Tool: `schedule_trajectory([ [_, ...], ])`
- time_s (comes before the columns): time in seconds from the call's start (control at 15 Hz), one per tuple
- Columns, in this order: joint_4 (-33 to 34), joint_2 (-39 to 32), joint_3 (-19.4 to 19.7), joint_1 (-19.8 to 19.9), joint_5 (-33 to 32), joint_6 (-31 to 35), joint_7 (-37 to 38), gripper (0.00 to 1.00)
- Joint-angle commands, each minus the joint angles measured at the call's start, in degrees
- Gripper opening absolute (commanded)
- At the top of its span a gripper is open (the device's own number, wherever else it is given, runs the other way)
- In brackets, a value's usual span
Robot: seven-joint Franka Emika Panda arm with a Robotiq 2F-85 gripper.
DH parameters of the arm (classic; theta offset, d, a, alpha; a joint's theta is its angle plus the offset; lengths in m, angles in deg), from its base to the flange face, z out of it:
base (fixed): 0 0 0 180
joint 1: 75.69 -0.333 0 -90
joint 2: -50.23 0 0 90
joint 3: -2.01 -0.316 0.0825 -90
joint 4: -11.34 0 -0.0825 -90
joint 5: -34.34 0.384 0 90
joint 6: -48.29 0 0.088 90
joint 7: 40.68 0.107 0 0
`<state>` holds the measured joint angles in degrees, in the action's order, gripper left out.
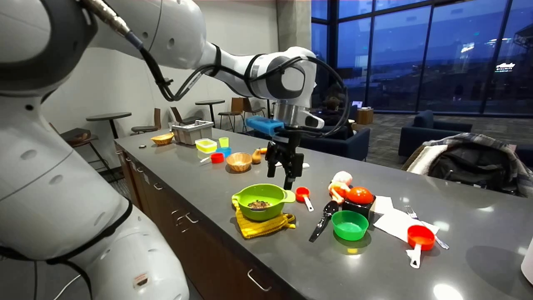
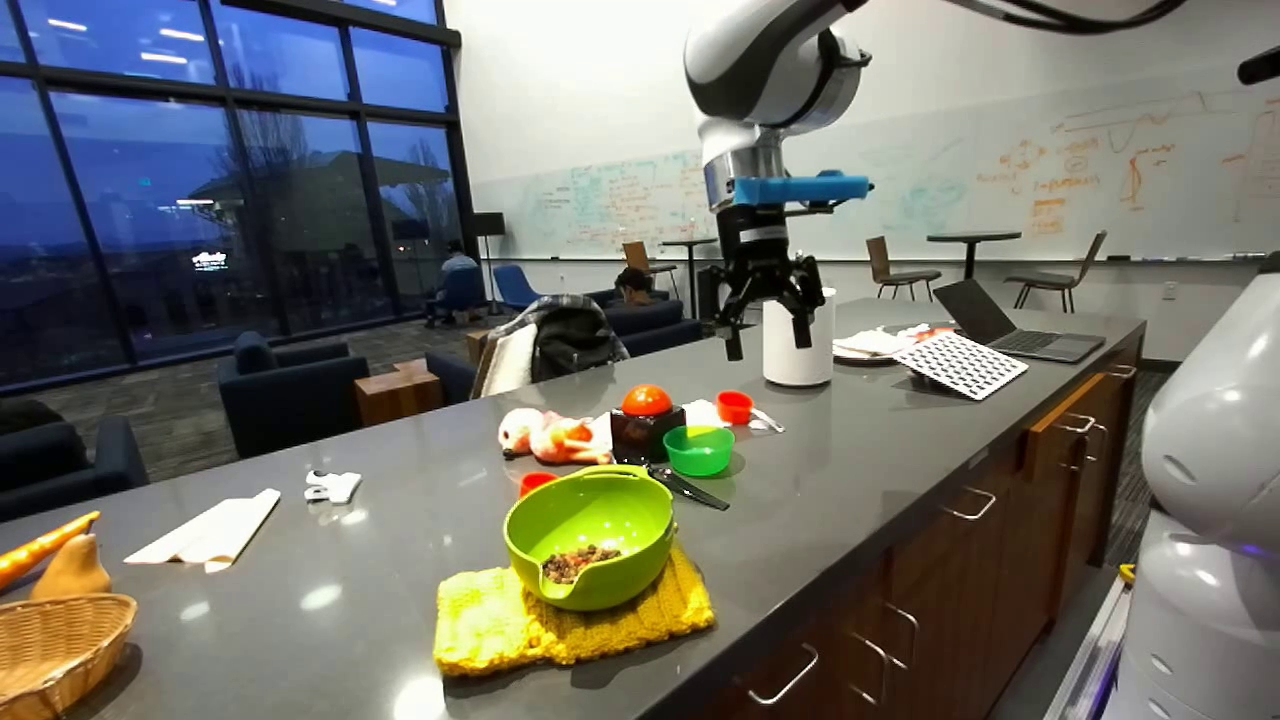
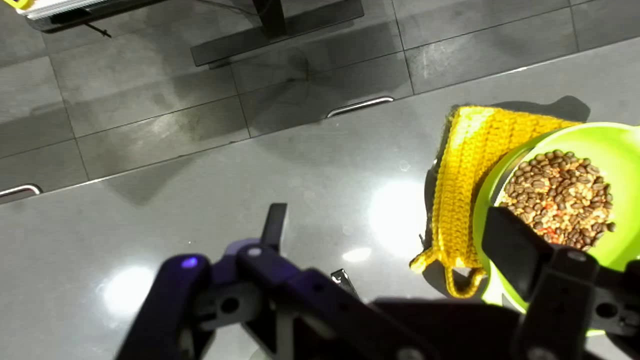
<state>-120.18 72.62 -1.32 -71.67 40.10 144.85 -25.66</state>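
The white arm (image 1: 179, 35) rises at the left of an exterior view, one small sticker (image 1: 140, 279) on its lower housing, print illegible; the forearm extends rightward and the wrist bends so the gripper (image 2: 768, 340) points down above the counter (image 1: 195, 179). Jaws spread, nothing between them. Continuing rightward: two baskets (image 1: 239, 161) at the far stretch; one green bowl (image 1: 260, 214), holding dark beans (image 3: 560, 195) and paler bits, on one yellow cloth (image 1: 262, 229), near the gripper. In the wrist view one finger overlaps the bowl; it is not touching it. Then one black utensil (image 1: 329, 209), one green cup (image 1: 349, 227), one black box (image 1: 364, 210) topped by a red dome (image 1: 360, 194), one fork (image 1: 411, 212). Red measuring cups (image 1: 420, 236) with white handles: three along the counter. Outside, one lit sign (image 1: 505, 66) is too blurred to read; orange and teal handwriting on the whiteboard (image 2: 1080, 165), likewise illegible.
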Motion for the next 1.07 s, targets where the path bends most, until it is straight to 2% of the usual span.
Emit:
schedule_trajectory([
  [0.0,0.4,-0.37,0.57,-0.66,-0.19,-0.09,0.35,1.0],
  [0.6,0.43,-0.42,0.51,-0.67,-0.2,-0.11,0.46,1.0],
  [0.8,2.79,-3.89,0.4,-0.76,-2.89,-0.45,-1.66,1.0],
  [1.0,7.09,-8.55,-0.08,-0.77,-9.66,-1.82,-3.42,1.0],
])
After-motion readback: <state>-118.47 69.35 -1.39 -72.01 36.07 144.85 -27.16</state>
